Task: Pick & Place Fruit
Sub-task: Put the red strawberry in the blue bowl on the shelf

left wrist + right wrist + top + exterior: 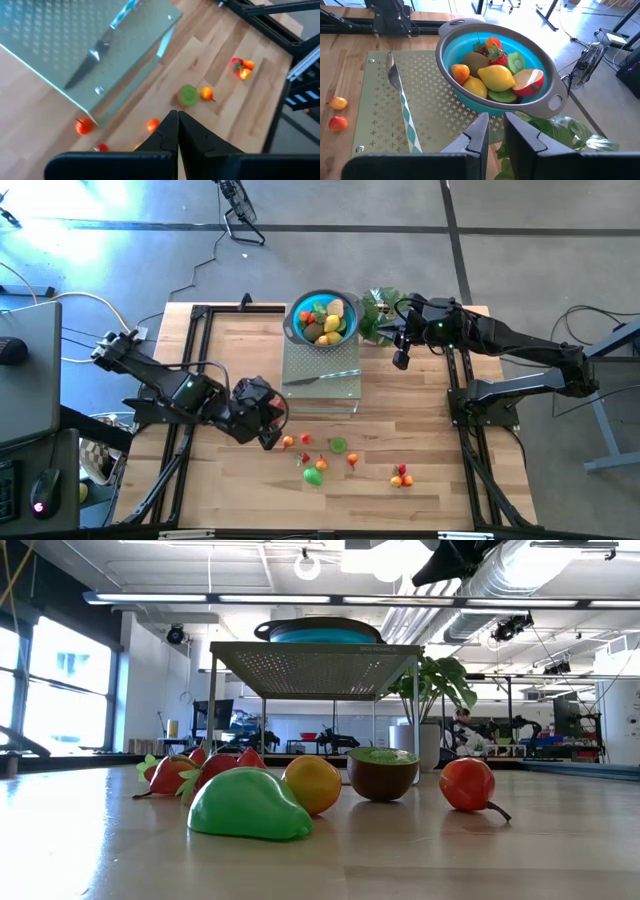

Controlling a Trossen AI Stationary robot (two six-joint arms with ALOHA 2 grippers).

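Several small toy fruits lie loose on the wooden table: an orange one (288, 442), a green one (313, 476), a kiwi half (338, 445) and a red and orange cluster (402, 476). More fruit fills the blue bowl (322, 318), which stands on a perforated metal stand (320, 385). My left gripper (272, 440) hangs shut above the table just left of the loose fruit, with nothing between its fingers (170, 131). My right gripper (402, 360) hovers right of the bowl, its fingers (479, 131) a narrow gap apart and holding nothing.
A slim silver knife (322, 376) lies on the stand in front of the bowl. A leafy green plant (378, 310) stands right of the bowl, under my right arm. Dark frame rails (195, 370) run along both sides of the table.
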